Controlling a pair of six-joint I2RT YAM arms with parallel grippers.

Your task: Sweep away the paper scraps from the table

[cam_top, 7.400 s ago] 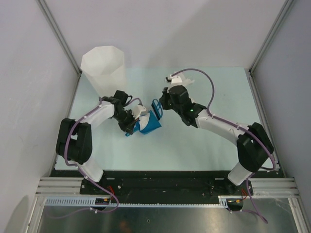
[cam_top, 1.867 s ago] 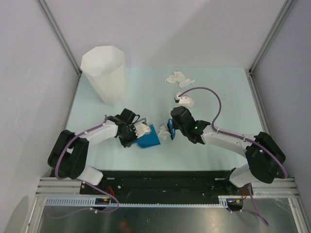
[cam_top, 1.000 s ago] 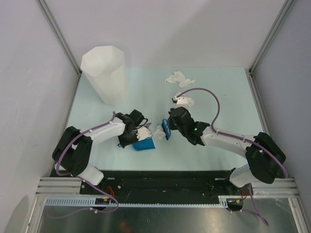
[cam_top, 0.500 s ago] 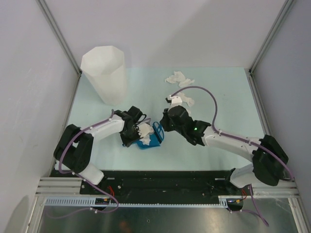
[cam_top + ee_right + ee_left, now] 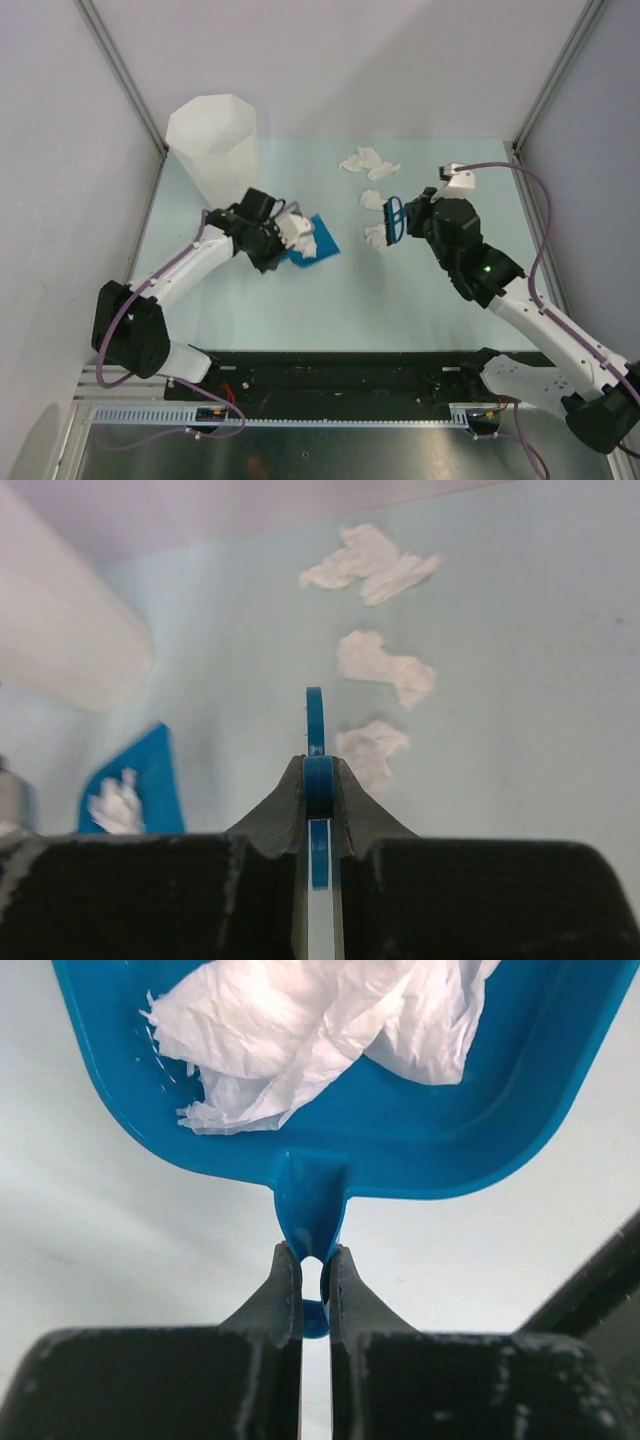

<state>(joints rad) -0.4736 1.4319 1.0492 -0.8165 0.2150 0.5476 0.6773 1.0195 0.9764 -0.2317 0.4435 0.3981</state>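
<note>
Paper scraps (image 5: 368,162) on table (image 5: 420,290), white bin (image 5: 215,150) far left; left jaws tight around dustpan (image 5: 318,240), right jaws around blue tool (image 5: 394,218).

Pale mint-green table (image 5: 380,300), plain, scattered with white crumpled scraps (image 5: 366,160). Bright blue dustpan (image 5: 400,1130) with white paper showing against it. Blue brush (image 5: 393,218). Plain white bin (image 5: 213,140). Arms (image 5: 180,270) white and black, with purple cables (image 5: 530,190) and black fingers (image 5: 270,1305). Pale grey walls (image 5: 60,150).

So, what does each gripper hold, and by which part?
Left gripper: blue dustpan, by its short handle. Right gripper: thin blue sweeper, by its near end.
</note>
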